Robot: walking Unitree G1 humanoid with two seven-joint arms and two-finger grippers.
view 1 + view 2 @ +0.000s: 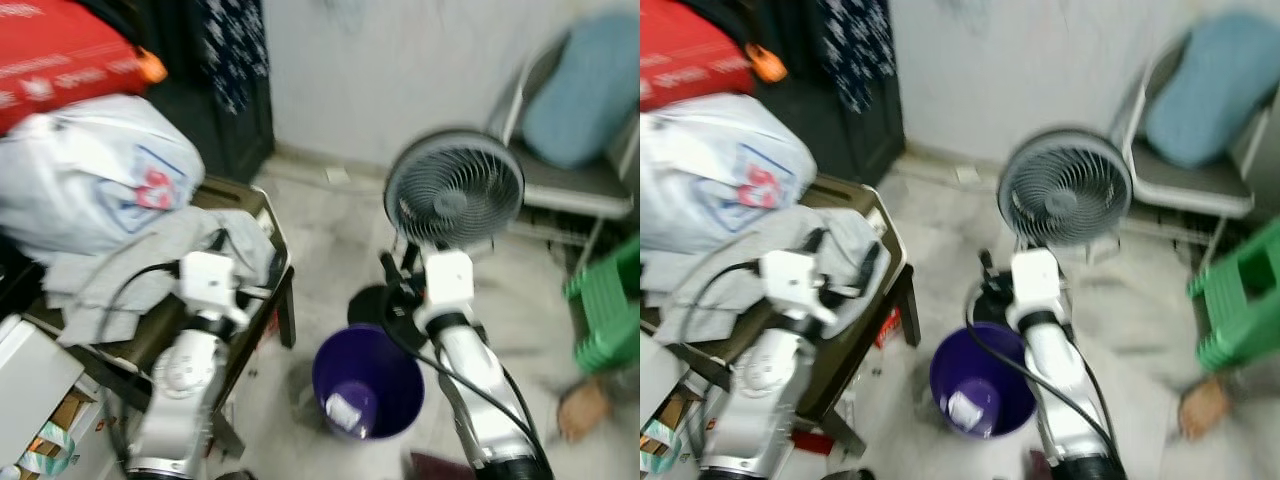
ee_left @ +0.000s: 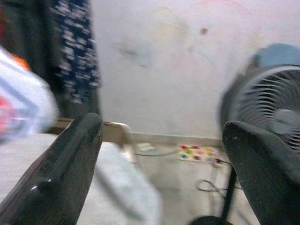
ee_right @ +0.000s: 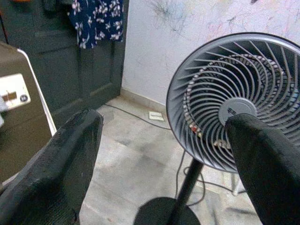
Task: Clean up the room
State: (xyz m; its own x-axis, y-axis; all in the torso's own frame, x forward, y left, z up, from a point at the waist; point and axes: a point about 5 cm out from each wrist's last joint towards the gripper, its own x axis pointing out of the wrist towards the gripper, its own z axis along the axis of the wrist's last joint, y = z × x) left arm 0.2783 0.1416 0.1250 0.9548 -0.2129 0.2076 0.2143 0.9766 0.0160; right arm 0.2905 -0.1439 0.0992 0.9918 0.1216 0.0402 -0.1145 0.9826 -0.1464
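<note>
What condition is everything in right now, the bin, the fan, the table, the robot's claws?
Purple bin: upright, holds a pale scrap.
Fan: standing upright; spinning or not, cannot tell.
Table: piled with bags and grey cloth.
Left gripper: open, empty.
Right gripper: open, empty.
Chair: holds a blue cushion.

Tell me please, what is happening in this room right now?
A humanoid robot stands in a cluttered room, both arms raised in front. Its left tool is open over grey cloth on a brown table. Its right tool is open too, pointing at a fan on the floor. A purple bin stands between the arms, something pale inside. Neither tool holds anything. A person's foot is near a green stool.
</note>
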